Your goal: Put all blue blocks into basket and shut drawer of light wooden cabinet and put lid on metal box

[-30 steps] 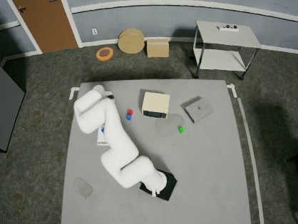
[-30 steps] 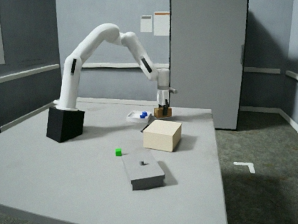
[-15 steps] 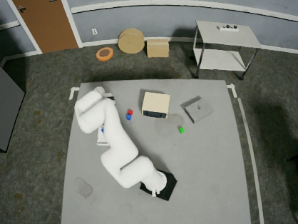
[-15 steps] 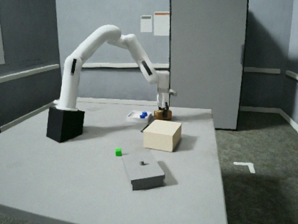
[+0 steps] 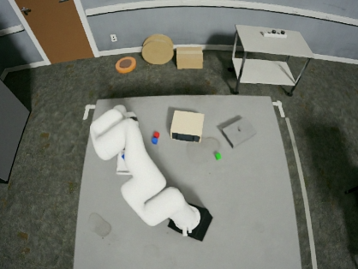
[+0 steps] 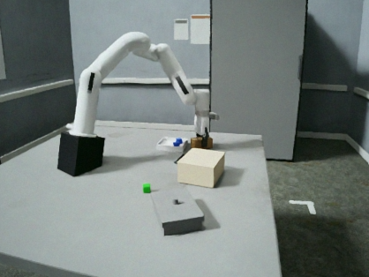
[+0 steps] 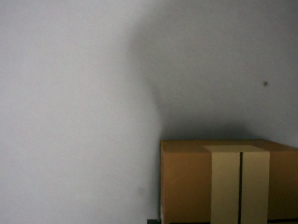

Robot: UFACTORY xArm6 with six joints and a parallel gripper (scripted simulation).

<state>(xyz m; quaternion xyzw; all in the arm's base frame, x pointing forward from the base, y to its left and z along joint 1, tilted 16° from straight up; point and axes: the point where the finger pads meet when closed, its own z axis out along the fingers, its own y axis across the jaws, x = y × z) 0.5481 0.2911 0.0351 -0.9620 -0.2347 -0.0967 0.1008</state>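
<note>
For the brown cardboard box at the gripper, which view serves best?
The wrist view: the taped brown box is large there, though cut off by the frame's edge. Exterior shows it small, partly behind the fingers; top shows none, the arm covering that spot.

The robot's hand (image 6: 204,140) is around a little brown box (image 6: 195,143). Blue blocks (image 6: 177,142) are in the white basket (image 6: 165,143) near it. In front sits a light wooden cabinet (image 6: 200,168). A green block (image 6: 146,188) is near the gray metal box (image 6: 183,227), which has its lid (image 6: 176,211) on.
</note>
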